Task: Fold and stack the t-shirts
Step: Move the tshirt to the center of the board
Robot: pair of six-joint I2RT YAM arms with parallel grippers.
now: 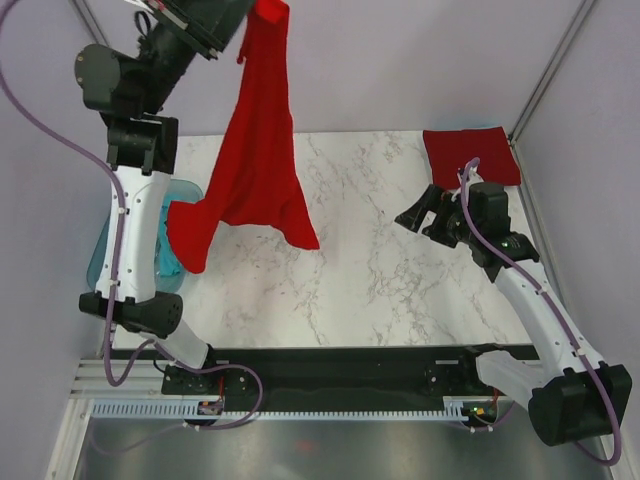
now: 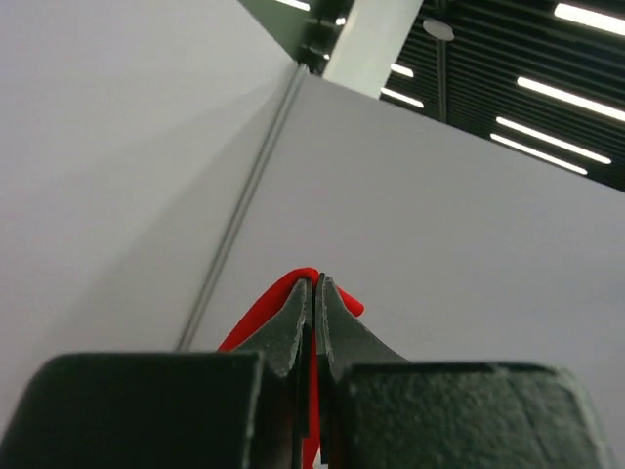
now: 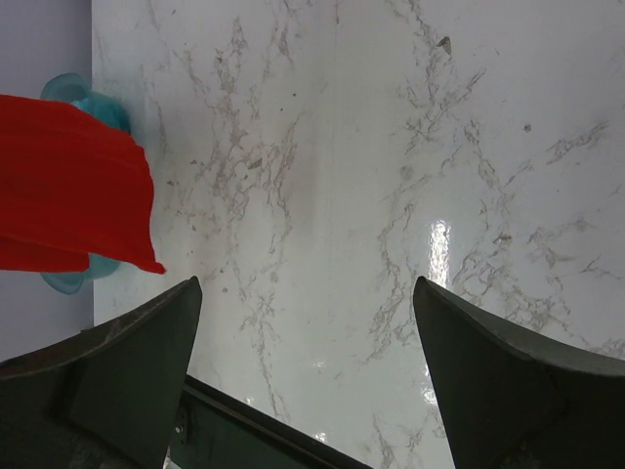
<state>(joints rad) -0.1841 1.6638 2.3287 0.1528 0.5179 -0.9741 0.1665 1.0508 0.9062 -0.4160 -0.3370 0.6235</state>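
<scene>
Well, marble table, lilac walls, t-shirt

White marble table; teal bin at left edge.

Place: a robot test cell inside a lab or industrial hall.
Walls: plain pale panels close in the table on its far, left and right sides; a metal post rises at the table's far right corner.
Mounting: left arm and right arm stand on a black rail at the table's near edge, with a slotted cable duct just in front.
Ceiling: high above the table, dark slats and long strip lights.
</scene>
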